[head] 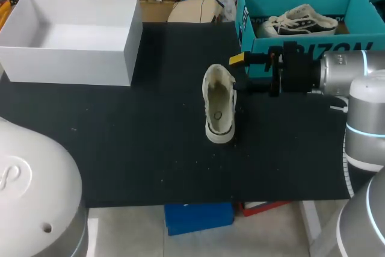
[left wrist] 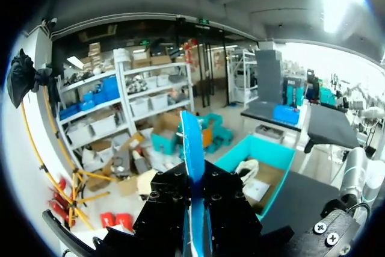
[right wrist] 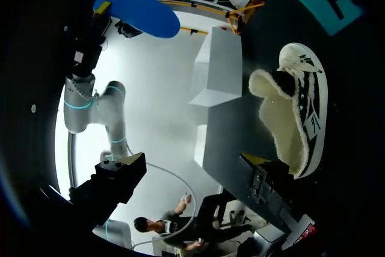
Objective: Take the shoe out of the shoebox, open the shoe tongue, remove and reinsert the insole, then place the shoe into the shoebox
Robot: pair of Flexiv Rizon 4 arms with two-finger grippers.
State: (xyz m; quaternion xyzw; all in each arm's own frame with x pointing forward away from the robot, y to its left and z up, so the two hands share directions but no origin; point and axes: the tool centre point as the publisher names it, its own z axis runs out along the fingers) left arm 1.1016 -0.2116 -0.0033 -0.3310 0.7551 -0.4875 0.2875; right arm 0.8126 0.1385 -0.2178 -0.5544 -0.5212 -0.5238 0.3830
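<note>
As it lies, shoe (head: 218, 111) lengthwise near-to-far, toe away

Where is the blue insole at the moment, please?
In the left wrist view the blue insole stands clamped in the left end effector, held up off the table.

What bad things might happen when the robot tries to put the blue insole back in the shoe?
The left gripper pinches the blue insole by one end, high over the black mat; it might slip or twist coming down. The shoe stands loose on that mat, with the right gripper open beside it, so a push might tip or slide it. Its fluffy lining might snag the insole.
</note>
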